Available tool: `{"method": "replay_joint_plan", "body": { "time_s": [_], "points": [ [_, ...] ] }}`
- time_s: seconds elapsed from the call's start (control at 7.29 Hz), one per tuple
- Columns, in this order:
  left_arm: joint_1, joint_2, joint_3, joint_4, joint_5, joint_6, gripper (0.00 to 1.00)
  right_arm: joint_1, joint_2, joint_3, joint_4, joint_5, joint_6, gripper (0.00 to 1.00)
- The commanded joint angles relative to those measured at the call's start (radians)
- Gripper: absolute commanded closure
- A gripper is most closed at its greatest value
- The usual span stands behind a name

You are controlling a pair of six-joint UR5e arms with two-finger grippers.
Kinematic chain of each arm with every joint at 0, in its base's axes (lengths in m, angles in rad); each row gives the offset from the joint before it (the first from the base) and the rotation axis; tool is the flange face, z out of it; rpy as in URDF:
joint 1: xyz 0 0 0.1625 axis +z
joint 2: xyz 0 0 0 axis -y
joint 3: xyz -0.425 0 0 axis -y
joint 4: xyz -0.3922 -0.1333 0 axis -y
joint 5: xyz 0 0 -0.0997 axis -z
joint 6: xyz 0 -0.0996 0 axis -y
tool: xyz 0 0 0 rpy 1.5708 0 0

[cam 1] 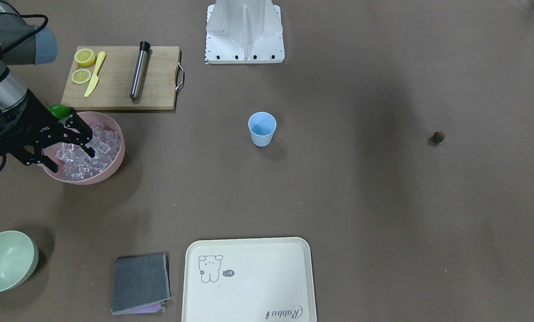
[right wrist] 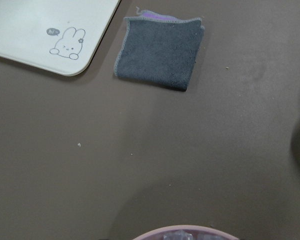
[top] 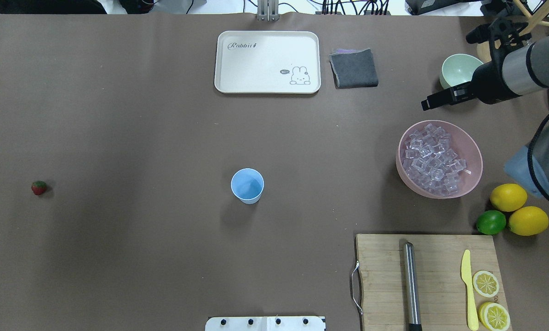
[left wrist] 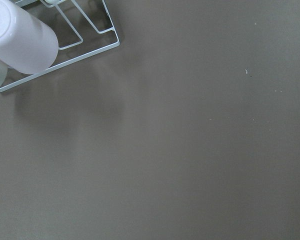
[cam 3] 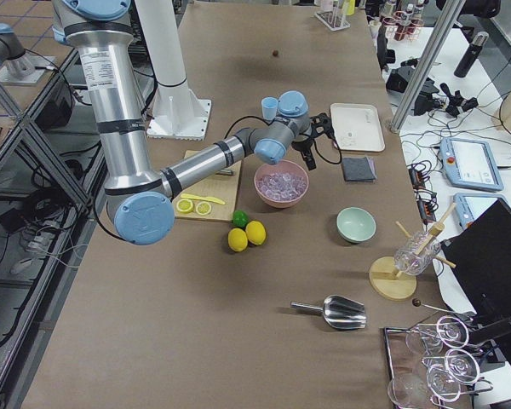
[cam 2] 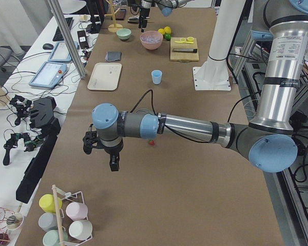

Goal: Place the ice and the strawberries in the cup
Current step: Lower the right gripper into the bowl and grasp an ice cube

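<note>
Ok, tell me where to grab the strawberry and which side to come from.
Grip the strawberry across its red body, coming straight down from above. It is small and rounded and sits alone on the table, so there is likely room to close on either side.

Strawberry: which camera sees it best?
The overhead view: the strawberry lies alone, red with its green top clear. The front-facing view shows it darker; both side views show only a tiny speck; the wrist cameras miss it.
</note>
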Motion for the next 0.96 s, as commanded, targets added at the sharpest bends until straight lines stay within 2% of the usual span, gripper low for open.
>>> {"method": "replay_joint_plan", "body": {
  "time_s": [0.0,0.27,0.82],
  "points": [
    [-0.001,-0.001,0.008,-0.018,0.000,0.001,0.02,-0.026,-0.047,0.004,0.001,-0.032,0.000,0.35],
    [-0.001,-0.001,0.009,-0.026,0.000,-0.001,0.02,-0.027,-0.098,0.011,0.005,-0.032,0.000,0.32],
    [-0.001,0.006,0.009,-0.026,0.000,0.001,0.02,-0.067,-0.098,0.025,0.003,-0.035,0.006,0.32]
  ]
}}
